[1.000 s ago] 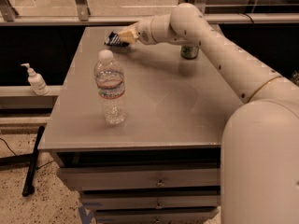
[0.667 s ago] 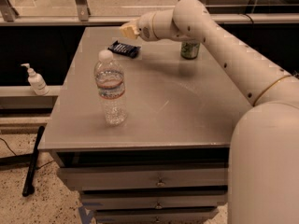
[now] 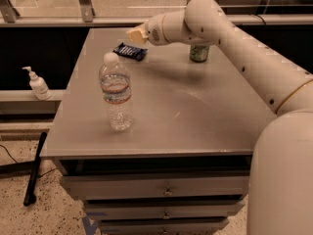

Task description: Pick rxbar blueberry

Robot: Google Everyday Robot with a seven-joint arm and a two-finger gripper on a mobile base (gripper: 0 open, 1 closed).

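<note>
The pincer [image 3: 136, 35], open or closed I cannot tell, hangs above the blue bar [image 3: 130, 51], not yet picked off the bench [image 3: 195, 111].

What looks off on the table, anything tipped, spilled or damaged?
Nothing stands out. The water bottle and green can stand upright, the rxbar blueberry lies flat at the far side of the table, and the gripper hovers just above it, not touching.

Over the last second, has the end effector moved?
Yes. Against the green can, the end effector has risen and shifted slightly toward it, now hovering above the rxbar blueberry on the table.
</note>
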